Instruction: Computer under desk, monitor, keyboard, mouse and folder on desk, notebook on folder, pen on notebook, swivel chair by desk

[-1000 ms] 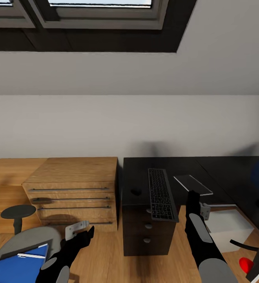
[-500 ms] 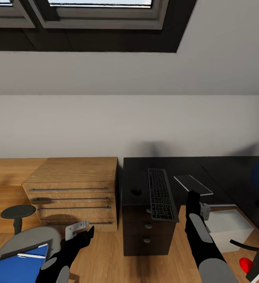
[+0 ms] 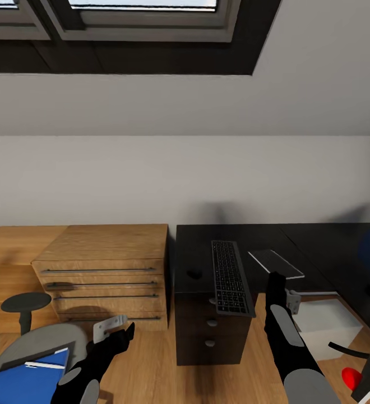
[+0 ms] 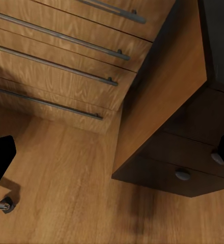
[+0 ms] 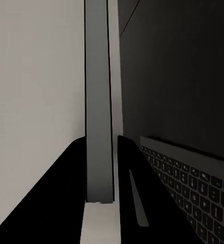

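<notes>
The keyboard (image 3: pixel 230 277) lies on the table (image 3: pixel 196 247), its near end overhanging, the mouse (image 3: pixel 194 274) beside it. My right fingers (image 3: pixel 274 279) are near it; my left fingers (image 3: pixel 130 329) over the floor. Their spread: cannot tell.

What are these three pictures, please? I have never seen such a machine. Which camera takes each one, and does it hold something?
This is a simulated robot with two black arms. The head view looks down from its head: the left tool hangs above the floor beside the swivel chair, on which a blue folder lies. The right tool is near the desk, which carries a keyboard and a mouse. The other two pictures come from cameras at each wrist. The left tool holds nothing; whether the right one holds anything, I cannot tell.
</notes>
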{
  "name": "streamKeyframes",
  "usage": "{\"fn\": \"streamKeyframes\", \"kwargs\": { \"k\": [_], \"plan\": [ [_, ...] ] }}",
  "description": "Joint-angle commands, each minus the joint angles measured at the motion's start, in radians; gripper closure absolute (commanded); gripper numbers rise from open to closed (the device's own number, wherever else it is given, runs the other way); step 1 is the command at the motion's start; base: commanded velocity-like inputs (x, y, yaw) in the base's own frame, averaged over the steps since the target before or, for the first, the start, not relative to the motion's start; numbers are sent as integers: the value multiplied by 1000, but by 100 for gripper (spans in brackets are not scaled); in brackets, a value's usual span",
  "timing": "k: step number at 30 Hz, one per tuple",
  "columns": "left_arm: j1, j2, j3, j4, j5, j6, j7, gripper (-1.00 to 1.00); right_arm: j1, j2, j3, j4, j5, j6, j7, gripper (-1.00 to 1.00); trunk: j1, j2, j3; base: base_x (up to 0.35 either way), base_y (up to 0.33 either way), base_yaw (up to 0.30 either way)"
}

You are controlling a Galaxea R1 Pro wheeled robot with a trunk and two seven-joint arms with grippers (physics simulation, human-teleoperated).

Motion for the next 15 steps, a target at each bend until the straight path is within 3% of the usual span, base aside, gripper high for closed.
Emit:
{"fn": "streamKeyframes", "kwargs": {
  "k": [1, 15],
  "plan": [
    [-1, 0, -1, -1, 11, 3, 9, -100, -1, 1, -1, 0, -12, -2, 8, 100, 0, -1, -1, 0, 0, 0],
    [-1, 0, -1, -1, 11, 3, 9, -100, -1, 1, -1, -1, -11, -5, 9, 100, 54, -99, -45, 0, 0, 0]
  ]
}}
